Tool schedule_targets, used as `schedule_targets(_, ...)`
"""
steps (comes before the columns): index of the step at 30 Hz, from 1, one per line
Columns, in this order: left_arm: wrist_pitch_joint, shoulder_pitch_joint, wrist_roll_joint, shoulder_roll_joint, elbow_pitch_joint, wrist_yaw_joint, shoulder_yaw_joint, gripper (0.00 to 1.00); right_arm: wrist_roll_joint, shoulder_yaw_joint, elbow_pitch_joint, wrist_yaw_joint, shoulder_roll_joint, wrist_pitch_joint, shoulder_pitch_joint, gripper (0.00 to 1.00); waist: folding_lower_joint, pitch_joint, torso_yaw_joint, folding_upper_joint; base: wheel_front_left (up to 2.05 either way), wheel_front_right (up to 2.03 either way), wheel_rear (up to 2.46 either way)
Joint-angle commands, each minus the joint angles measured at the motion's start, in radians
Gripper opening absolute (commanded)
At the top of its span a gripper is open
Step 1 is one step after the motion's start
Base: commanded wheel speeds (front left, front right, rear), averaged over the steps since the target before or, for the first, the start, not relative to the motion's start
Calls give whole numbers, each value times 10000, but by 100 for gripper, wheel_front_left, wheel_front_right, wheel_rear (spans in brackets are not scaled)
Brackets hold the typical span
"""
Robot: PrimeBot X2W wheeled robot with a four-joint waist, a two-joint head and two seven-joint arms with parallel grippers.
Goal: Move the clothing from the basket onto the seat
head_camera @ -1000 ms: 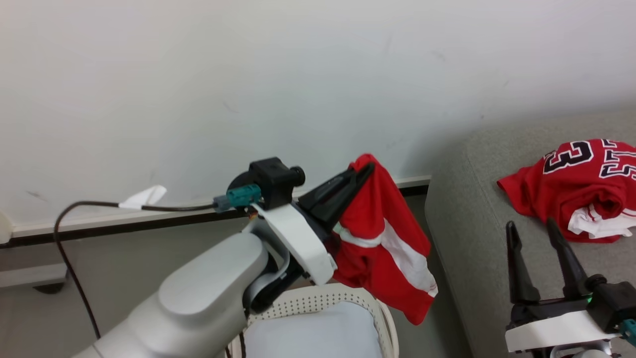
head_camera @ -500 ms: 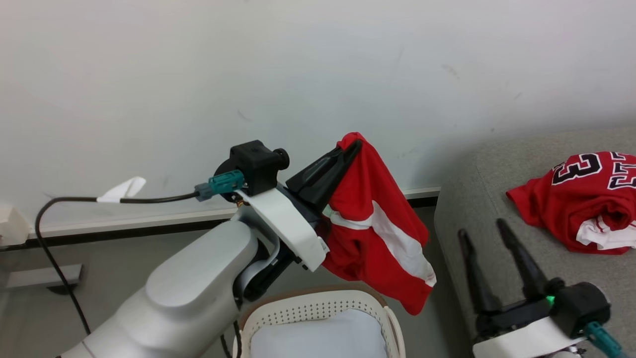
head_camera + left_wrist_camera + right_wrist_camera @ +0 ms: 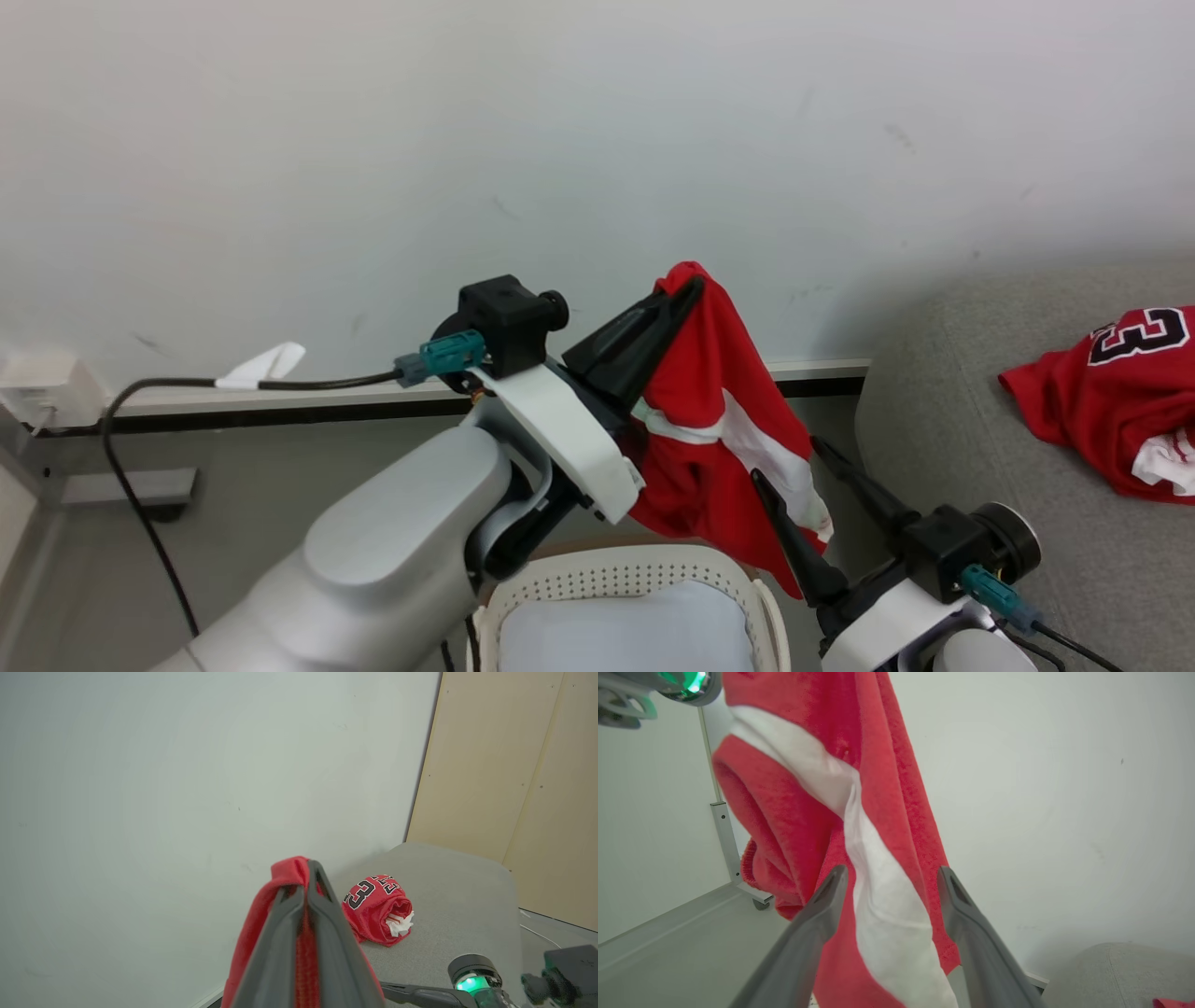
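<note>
My left gripper (image 3: 686,291) is shut on a red garment with a white stripe (image 3: 719,439), which hangs in the air above the cream perforated basket (image 3: 635,569). In the left wrist view the cloth (image 3: 254,933) drapes over the closed fingers of the left gripper (image 3: 301,891). My right gripper (image 3: 788,459) stands open right beside the hanging cloth's lower edge; in its own view the open right gripper (image 3: 892,870) has the striped fabric (image 3: 878,812) just beyond its fingers. The red numbered jersey (image 3: 1120,392) lies crumpled on the grey seat (image 3: 971,448).
A pale pad (image 3: 625,635) lies in the basket. The white wall is close behind, with a skirting strip, a black cable (image 3: 308,381) and a socket box (image 3: 47,387) at the left. Beige panels (image 3: 514,765) stand beyond the seat (image 3: 458,891). A wheeled metal leg (image 3: 724,835) stands by the wall.
The camera has shifted left. My right gripper has swung from over the seat leftward to the hanging garment's lower edge. My left gripper still holds the garment at about the same height.
</note>
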Motion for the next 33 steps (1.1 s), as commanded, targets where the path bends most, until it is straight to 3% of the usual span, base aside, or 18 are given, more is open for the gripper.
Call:
schedule_targets(1, -3, 168, -34, -77, -1, -46, -85, 0, -67, 121, 349, -22, 38, 7, -241, 100, 0, -55, 212, -1, 0, 0, 0)
schedule_targets(12, 285, 362, 64, -631, -452, -249, -854, 0, 557, 1301, 3219, -22, 345, 144, -1730, 100, 0, -282, 1234, -1, 0, 0, 0)
schedule_targets(13, 319, 374, 53, -652, -516, -258, -912, 0, 649, 1366, 3425, -22, 408, 129, -1802, 75, 0, -298, 1299, -1, 0, 0, 0)
schedule_targets(15, 381, 402, 28, -647, -631, -247, -987, 0, 789, 1452, 3736, -22, 531, 88, -1950, 0, 0, -322, 1394, -1, 0, 0, 0)
schedule_targets(24, 439, 588, -71, -402, -657, -108, -992, 0, 1391, 1575, 4183, -23, 727, -23, -2197, 0, 0, -331, 1417, -1, 0, 0, 0)
schedule_targets(33, 280, 958, -186, -185, -463, 159, -774, 0, 2582, 218, 2804, -23, 764, -7, -1592, 0, 0, -306, 1140, -1, 0, 0, 0)
